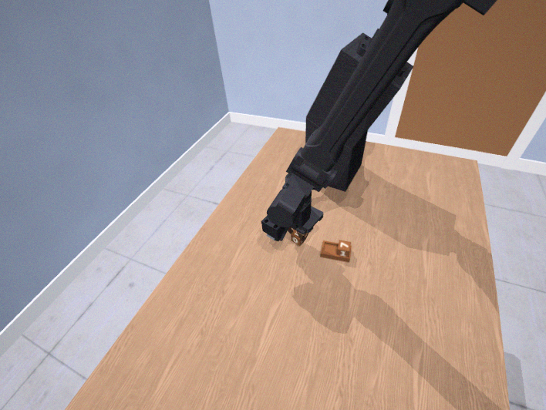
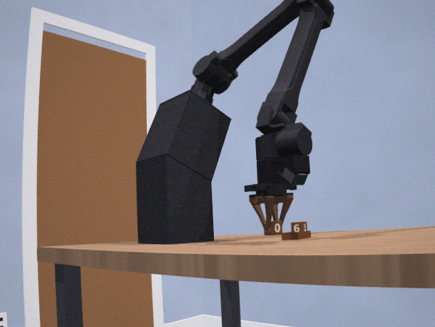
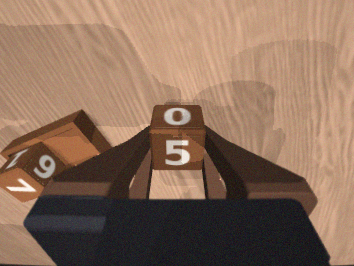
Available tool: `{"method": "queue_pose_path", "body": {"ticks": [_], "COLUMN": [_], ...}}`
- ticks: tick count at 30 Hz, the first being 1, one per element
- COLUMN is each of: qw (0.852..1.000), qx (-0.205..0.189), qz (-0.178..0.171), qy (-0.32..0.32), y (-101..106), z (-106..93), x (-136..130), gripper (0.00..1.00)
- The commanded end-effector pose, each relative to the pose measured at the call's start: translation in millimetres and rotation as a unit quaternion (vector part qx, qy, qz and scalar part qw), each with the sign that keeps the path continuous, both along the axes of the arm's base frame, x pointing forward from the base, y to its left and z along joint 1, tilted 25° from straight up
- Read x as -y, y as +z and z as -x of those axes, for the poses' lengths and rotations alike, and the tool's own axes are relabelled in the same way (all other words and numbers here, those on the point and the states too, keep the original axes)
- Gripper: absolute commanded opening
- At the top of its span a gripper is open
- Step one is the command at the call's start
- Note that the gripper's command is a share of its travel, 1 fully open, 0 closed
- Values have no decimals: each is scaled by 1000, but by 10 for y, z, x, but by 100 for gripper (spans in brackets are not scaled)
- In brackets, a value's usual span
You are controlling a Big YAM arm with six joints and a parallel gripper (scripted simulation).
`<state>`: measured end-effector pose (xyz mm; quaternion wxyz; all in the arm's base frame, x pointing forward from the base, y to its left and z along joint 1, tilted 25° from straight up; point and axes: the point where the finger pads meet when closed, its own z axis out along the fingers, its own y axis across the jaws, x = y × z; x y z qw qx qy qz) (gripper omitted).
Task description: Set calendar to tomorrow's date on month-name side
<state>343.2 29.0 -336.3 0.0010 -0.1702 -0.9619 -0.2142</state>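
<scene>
My gripper (image 1: 297, 234) (image 2: 273, 228) (image 3: 177, 133) is shut on a brown cube (image 1: 296, 239) (image 2: 277, 228) (image 3: 177, 146), with a finger against each of two opposite sides. This cube shows a 5 on top and a 0 on one side, and is just above the table left of the tray in the top view. The small wooden tray (image 1: 333, 256) (image 2: 295, 236) (image 3: 80, 120) lies on the table. The other cube (image 1: 344, 247) (image 2: 298, 227) (image 3: 35, 173) stands in its right end in the top view, with a 7 on top and a 1 on a side. The tray's left half is empty.
The wooden table (image 1: 247, 308) (image 2: 176, 248) carries everything. The arm's black base (image 2: 174, 200) stands at the table's back. In the wrist view the tray and its cube lie to the left, partly close behind the left finger.
</scene>
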Motion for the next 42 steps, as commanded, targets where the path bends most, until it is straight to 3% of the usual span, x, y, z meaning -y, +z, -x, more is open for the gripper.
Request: {"method": "queue_pose_path", "body": {"ticks": [1, 10, 12, 13, 16, 19, 23, 27, 29, 33, 42], "qw": [1000, 1000, 1000, 1000, 1000, 1000, 1000, 993, 993, 981, 978], "qx": [13, 14, 14, -4, -3, 18, 18, 65, 65, 97, 100], "qz": [3, 4, 4, -1, -1, 5, 5, 15, 15, 22, 22], "qy": [-10, -10, -10, -8, -8, -8, -6, 95, 95, 169, 184], "y": [332, 812, 812, 714, 730, 834, 834, 846, 846, 850, 844], "z": [-92, -50, -50, 90, 91, -97, -93, -161, -161, -175, -147], "x": [233, 455, 455, 416, 424, 472, 470, 443, 443, 413, 399], "gripper": [26, 26, 26, 26, 26, 26, 26, 26, 26, 26, 26]}}
